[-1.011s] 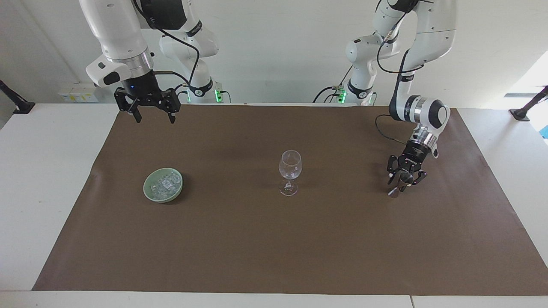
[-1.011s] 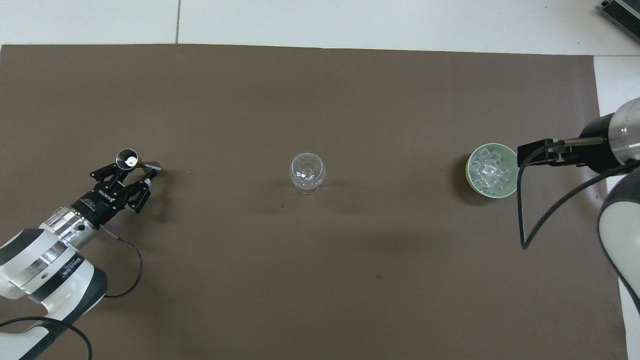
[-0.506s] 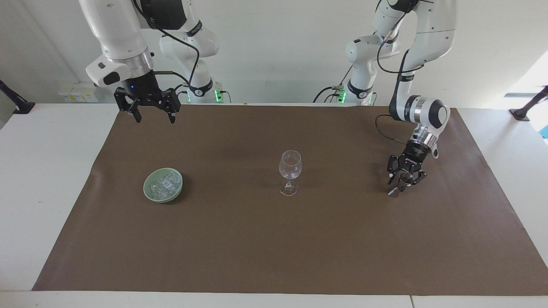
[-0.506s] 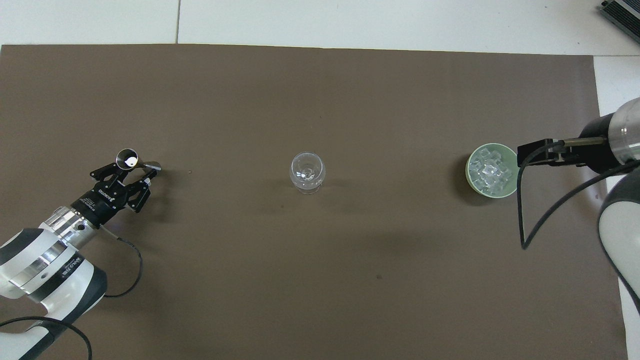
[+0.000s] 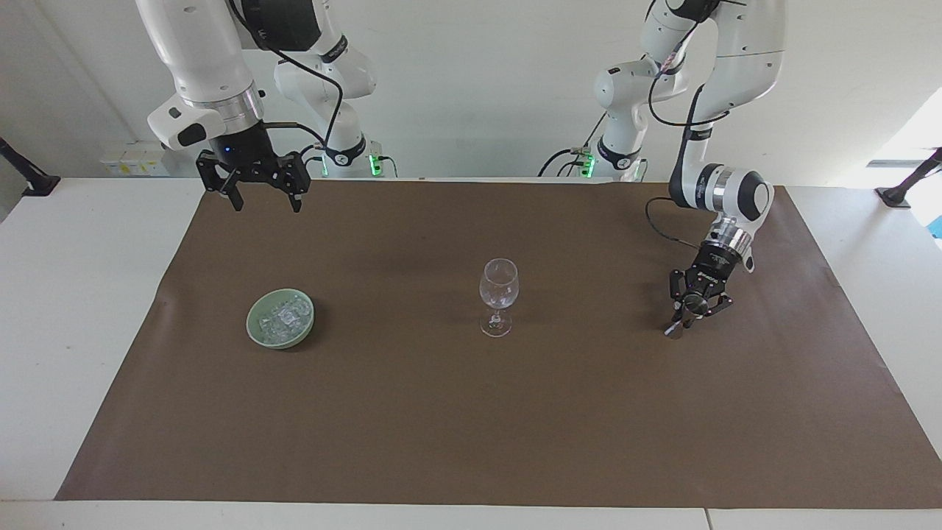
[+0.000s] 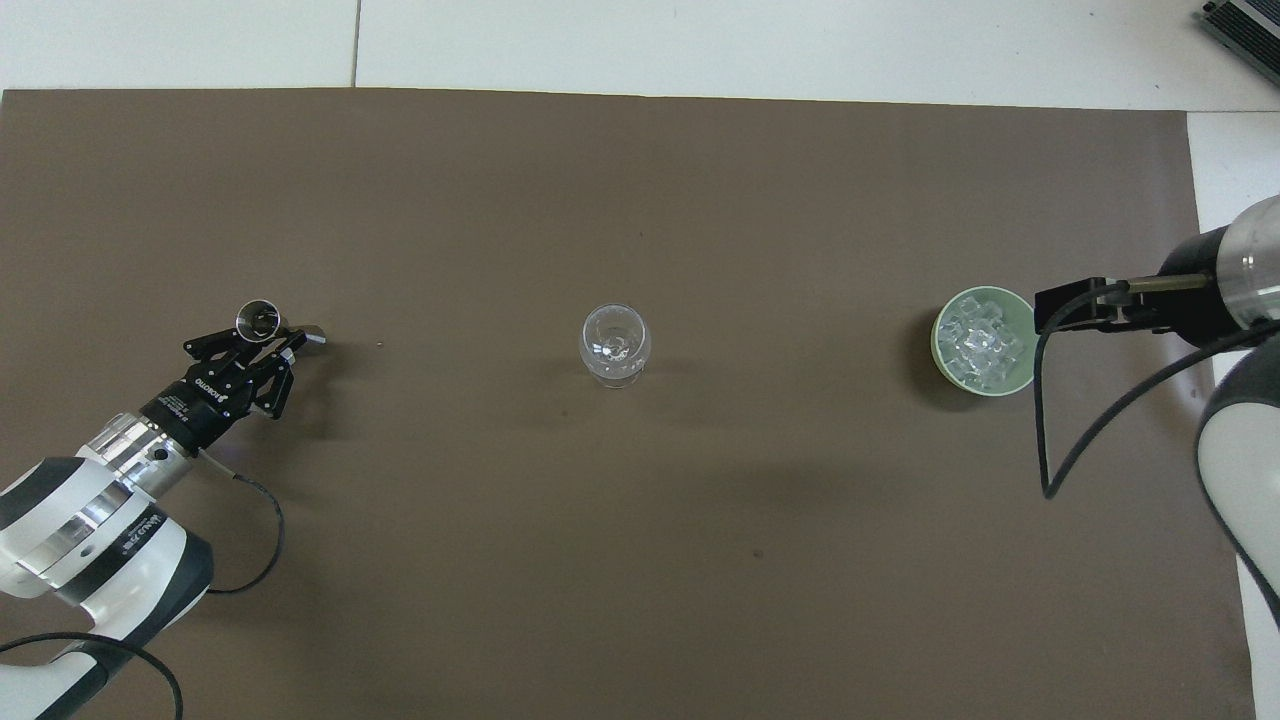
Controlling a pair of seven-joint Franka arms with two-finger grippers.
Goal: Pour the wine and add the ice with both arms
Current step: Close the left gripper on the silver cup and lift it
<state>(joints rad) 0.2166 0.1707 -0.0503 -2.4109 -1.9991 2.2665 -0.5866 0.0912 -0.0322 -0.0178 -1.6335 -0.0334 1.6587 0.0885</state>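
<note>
The ice [image 5: 283, 318] lies heaped in a pale green bowl [image 5: 257, 331] that sits on the brown mat [image 5: 471, 427] toward the right arm's end of the table, about midway between the mat's edge nearest the robots and its edge farthest from them. In the overhead view the ice [image 6: 982, 342] shows as clear chunks that fill most of the bowl [image 6: 1018, 383].

A clear stemmed glass [image 5: 498, 294] stands upright near the middle of the mat, well apart from the bowl; from above [image 6: 614, 345] a few small clear bits show at its bottom.

Toward the left arm's end of the mat a small double-ended metal jigger rests on the mat, at about the same distance from the robots as the glass. The left gripper [image 5: 689, 315] is down at this jigger, tilted, with its fingers drawn together on it; in the overhead view the left gripper [image 6: 266, 344] has its tips at the jigger's waist, between its two cups. The jigger [image 5: 675, 330] shows in the facing view only as a small grey shape below the fingertips, on or just off the mat.

The right gripper [image 5: 263, 200] hangs high over the mat near the bowl, toward the right arm's end, pointing straight down with its fingers spread wide and nothing between them. The right arm waits there, well above the bowl's level. In the overhead view only part of the right gripper [image 6: 1085, 305] shows, overlapping the bowl's rim.

The mat covers most of the white table [image 5: 88, 309].
</note>
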